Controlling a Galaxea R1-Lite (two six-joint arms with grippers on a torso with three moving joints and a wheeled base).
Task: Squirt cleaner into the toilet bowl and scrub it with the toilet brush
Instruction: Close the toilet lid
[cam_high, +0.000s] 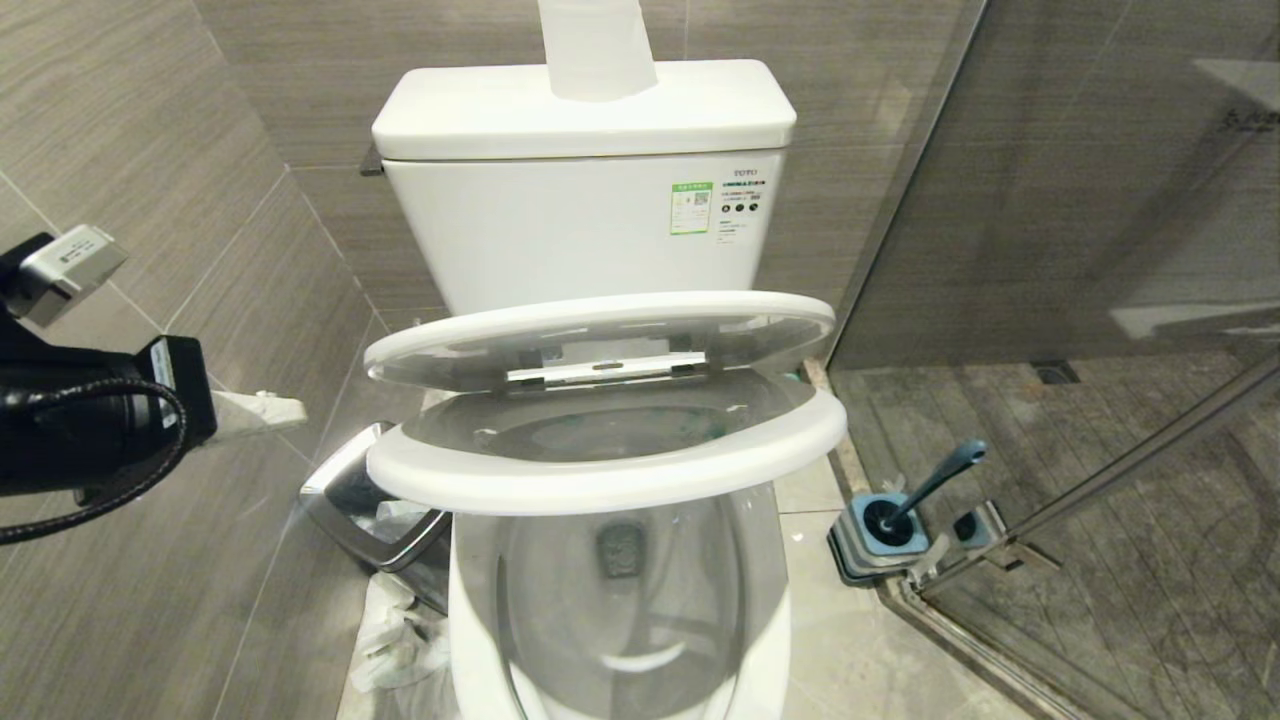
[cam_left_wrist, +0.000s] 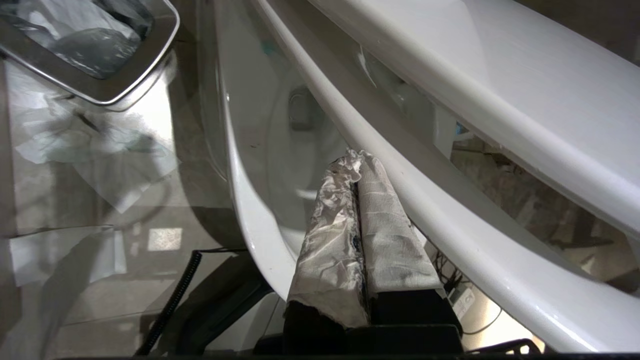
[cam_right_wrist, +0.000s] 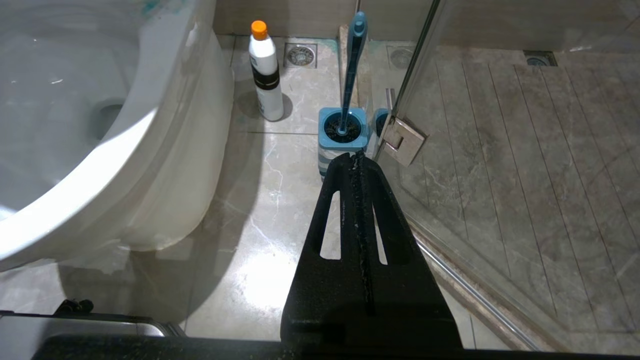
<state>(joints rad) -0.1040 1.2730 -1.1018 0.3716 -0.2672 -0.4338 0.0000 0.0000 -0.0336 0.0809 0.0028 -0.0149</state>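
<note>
The white toilet bowl (cam_high: 470, 620) has its seat (cam_high: 600, 480) and lid (cam_high: 600, 320) half raised, tilted over the bowl. Turquoise cleaner (cam_high: 716, 424) streaks the inner rim. The white cleaner bottle (cam_right_wrist: 265, 75) with its orange cap stands on the floor beside the bowl (cam_right_wrist: 165, 125). The toilet brush (cam_high: 935, 480) stands upright in its blue holder (cam_high: 885, 530) by the glass door. My left gripper (cam_high: 290, 408), fingers wrapped in white cloth, is shut and empty, left of the toilet. In its wrist view its tips (cam_left_wrist: 356, 159) lie by the seat's edge. My right gripper (cam_right_wrist: 356, 156) is shut, pointing at the brush (cam_right_wrist: 352, 65).
A steel-rimmed bin (cam_high: 375, 500) with crumpled paper sits on the floor left of the bowl. A paper roll (cam_high: 595, 45) stands on the tank. A glass shower door (cam_high: 1050, 300) with a metal hinge (cam_right_wrist: 402, 142) walls off the right side.
</note>
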